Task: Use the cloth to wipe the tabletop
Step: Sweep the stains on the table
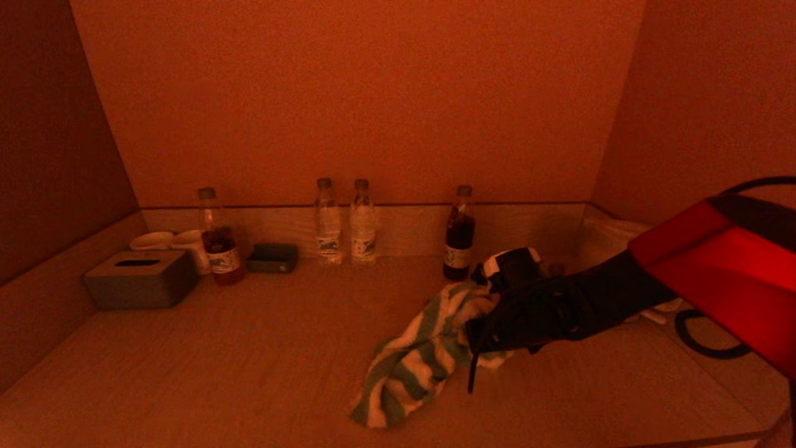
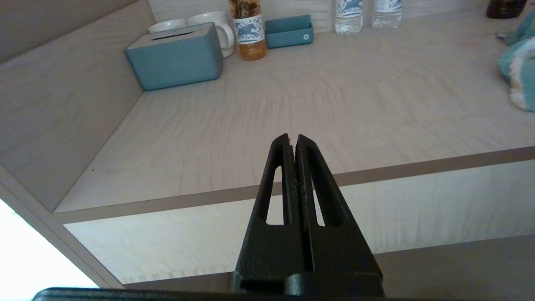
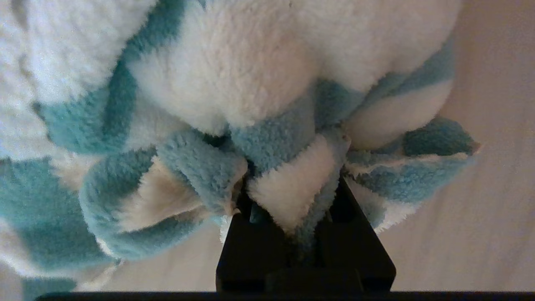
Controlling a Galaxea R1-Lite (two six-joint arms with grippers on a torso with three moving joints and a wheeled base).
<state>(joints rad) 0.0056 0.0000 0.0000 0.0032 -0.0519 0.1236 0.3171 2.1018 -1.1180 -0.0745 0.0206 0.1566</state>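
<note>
Soft, fluffy teal-and-white striped fleece cloth point(image 1: 418, 354), light and limp, draped on pale wooden bench point(image 1: 249, 373), right of centre. Right gripper point(image 3: 292, 209) clamped on bunched fold; likely drags easily. Left gripper point(image 2: 292, 140) parked off front edge, fingers closed on nothing.

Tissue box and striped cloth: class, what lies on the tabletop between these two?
Nothing: between the tissue box and the striped cloth held by the right gripper the tabletop is bare, clearest in the head view.
</note>
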